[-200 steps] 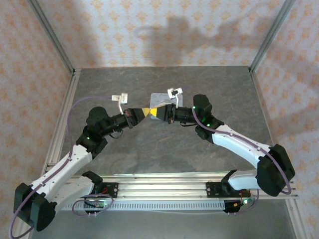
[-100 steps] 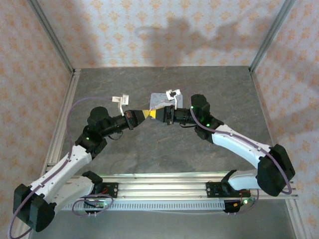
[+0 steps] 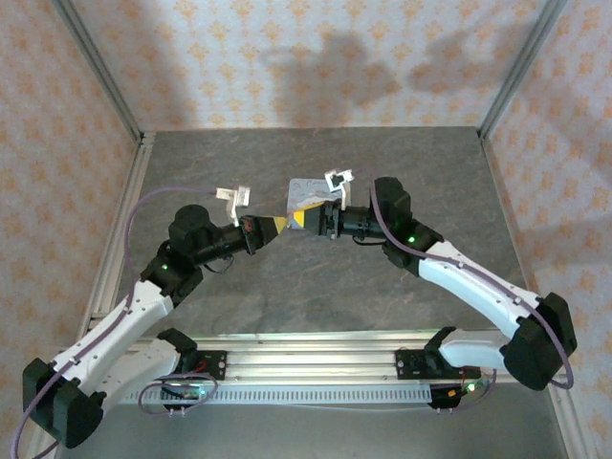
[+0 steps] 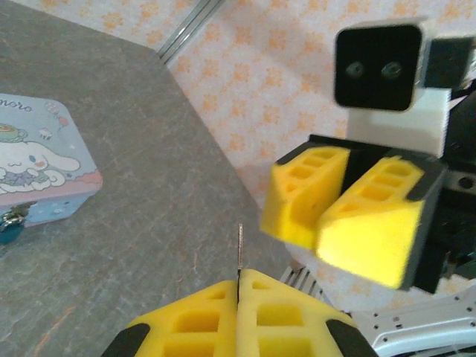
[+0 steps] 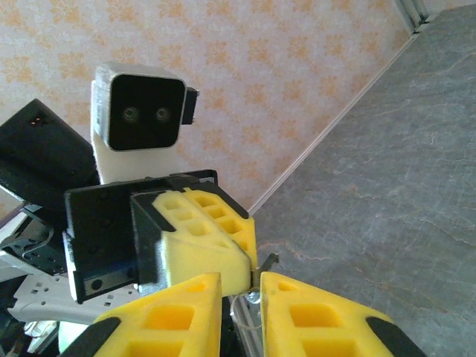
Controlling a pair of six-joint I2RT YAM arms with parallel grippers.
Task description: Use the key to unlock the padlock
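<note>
- Key (image 4: 240, 249) handling is the step in hand: its thin blade stands up, edge on, from between the fingers of the left gripper (image 4: 239, 286), which is clenched on it, with only a sliver showing above the yellow pads.
- Right gripper (image 4: 321, 219) faces the left one in the air above the counter (image 4: 149, 186), close but apart from the key. Its jaws stand slightly parted, and in the left wrist view nothing is held between them.
- Padlock (image 4: 7, 232) lies on the counter against the near edge of the pale blue tin (image 4: 37, 163), well away from both grippers and not yet reached. Only a bluish bit and a glint of metal show, so I cannot tell which way its keyhole faces.
- My reading is that unlocking has not begun.
- Next, the left arm probably has to carry the key down to the padlock and line the blade up with the keyhole.
- Free and empty, the right gripper looks best placed to pin the padlock body so it does not slide.
</note>
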